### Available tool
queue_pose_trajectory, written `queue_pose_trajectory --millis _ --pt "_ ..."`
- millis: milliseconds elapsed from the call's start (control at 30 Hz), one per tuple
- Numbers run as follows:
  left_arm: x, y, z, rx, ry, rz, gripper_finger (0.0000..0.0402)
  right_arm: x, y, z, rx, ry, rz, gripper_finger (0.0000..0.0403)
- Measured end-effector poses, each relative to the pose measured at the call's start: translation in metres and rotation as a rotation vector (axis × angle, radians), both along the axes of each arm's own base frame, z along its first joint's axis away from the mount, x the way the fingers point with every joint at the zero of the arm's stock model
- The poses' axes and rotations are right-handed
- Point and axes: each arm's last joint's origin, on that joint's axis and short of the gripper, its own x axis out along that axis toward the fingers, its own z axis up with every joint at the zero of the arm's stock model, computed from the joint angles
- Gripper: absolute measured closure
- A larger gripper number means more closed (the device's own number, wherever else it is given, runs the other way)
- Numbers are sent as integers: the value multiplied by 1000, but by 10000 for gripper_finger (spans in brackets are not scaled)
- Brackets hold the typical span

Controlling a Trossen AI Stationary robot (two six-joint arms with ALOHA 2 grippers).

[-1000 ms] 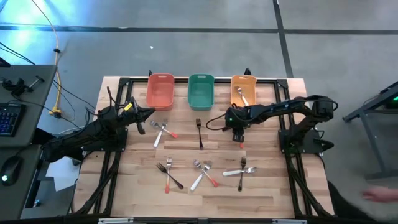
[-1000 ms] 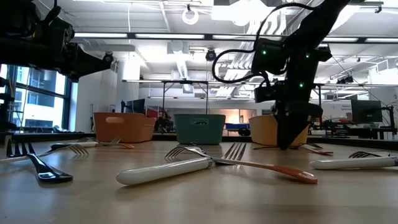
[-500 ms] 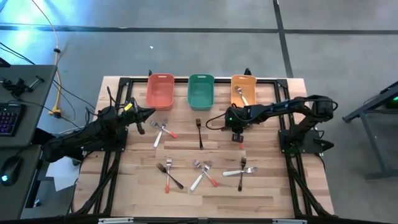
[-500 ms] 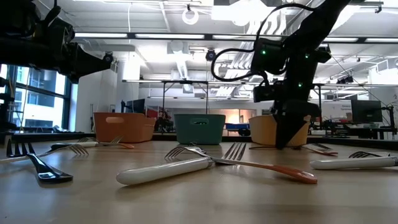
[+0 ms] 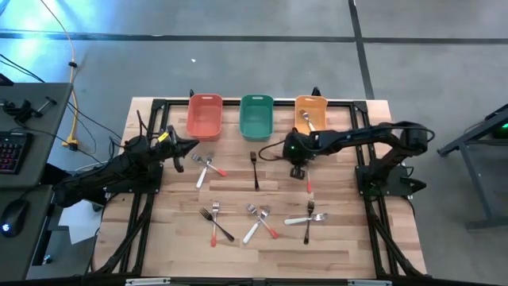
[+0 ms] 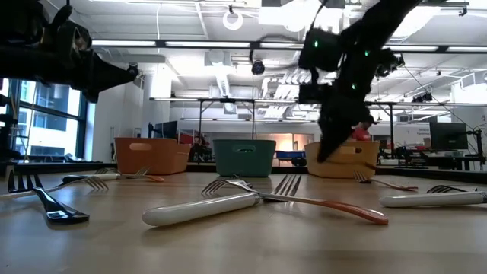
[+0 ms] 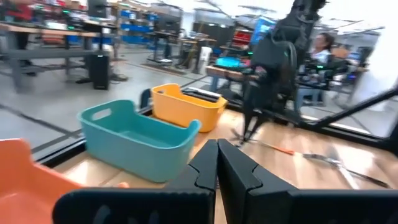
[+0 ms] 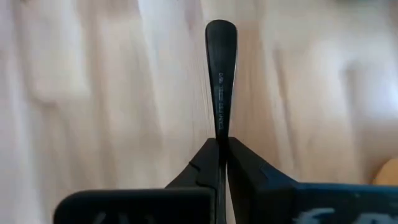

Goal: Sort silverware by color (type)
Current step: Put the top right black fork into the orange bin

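The right arm is stretched from the right side of the table toward the middle, its wrist bent downward. The right gripper is raised a little above the table, just near of the orange bin. Its fingers are pressed together on the end of a black-handled utensil, whose handle points straight out from the jaws over the wood. An orange-handled piece lies on the table just near of this gripper. The left arm is held at the left side, with the left gripper closed and empty, near the red bin. The other silverware is scattered over the middle and near parts of the table, except for a fork in the orange bin.
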Motion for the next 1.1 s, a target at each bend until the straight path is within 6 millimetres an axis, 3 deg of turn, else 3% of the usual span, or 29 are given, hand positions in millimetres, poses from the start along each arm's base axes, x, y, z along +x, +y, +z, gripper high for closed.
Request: queue_pose_trajectory --millis 100,233,433,567,867,1100 --pt "0 -2 1 -23 -17 -52 401 -2 4 14 -14 -62 13 402" --pt "2 -4 2 -65 -43 -83 388 1 12 31 -39 -289 10 402" --pt "9 -13 5 -79 -60 -182 337 11 32 49 -80 -775 72 403" --pt "17 -22 9 -89 -95 -243 303 19 46 58 -99 -983 132 403" --pt "39 -39 17 8 -161 -227 280 30 62 63 -126 -1174 197 403" --pt "70 -46 31 100 -48 -177 279 30 62 69 -131 -1257 189 403"
